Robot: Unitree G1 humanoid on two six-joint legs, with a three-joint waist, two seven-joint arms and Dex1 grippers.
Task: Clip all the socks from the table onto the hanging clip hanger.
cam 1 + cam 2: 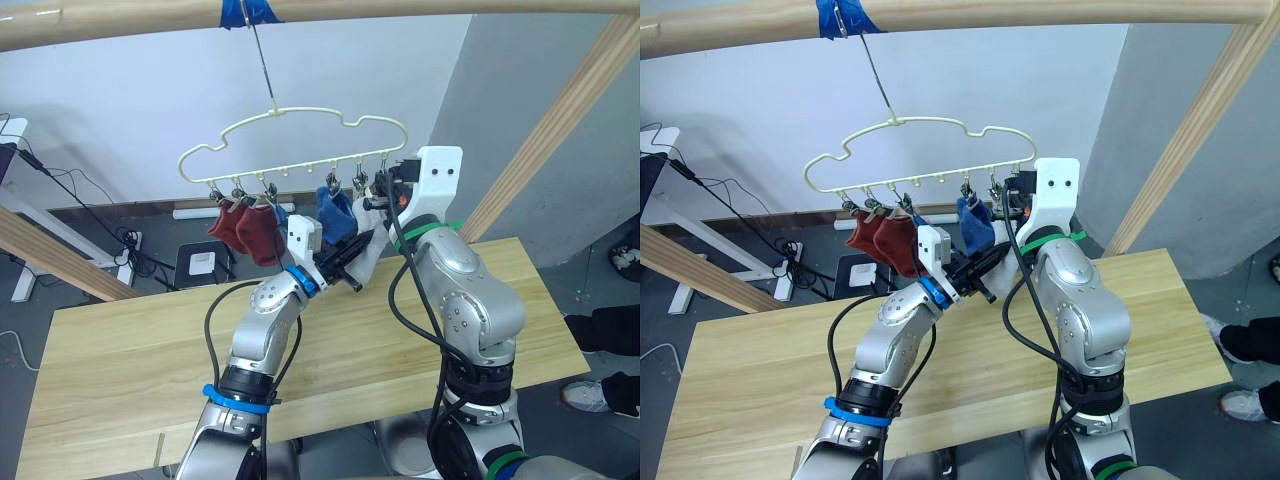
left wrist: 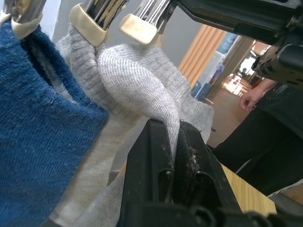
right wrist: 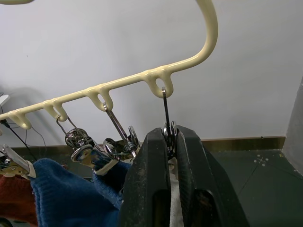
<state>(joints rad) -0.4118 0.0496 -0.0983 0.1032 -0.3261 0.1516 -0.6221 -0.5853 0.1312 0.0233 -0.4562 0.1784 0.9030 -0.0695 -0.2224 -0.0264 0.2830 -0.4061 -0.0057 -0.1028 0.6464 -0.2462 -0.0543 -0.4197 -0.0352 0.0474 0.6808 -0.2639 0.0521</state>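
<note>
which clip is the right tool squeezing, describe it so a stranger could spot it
Find the pale yellow hanger hooked on the wooden pole. Follow its row of metal clips to the end nearest the right tool. That last clip is pinched between black fingers, with grey sock below.

Pale yellow clip hanger (image 1: 300,140), dark red socks (image 1: 245,228), blue sock (image 1: 335,213), light grey sock (image 2: 137,85), light wooden table (image 1: 120,350)

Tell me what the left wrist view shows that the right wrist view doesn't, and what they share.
The left wrist view shows the left gripper pinching a light grey ribbed fabric sock, and a person's hand in the background. The right wrist view shows the pale yellow wire clip hanger and the right gripper squeezing its end metal clip. Both show a blue fabric sock hanging from the clips.
</note>
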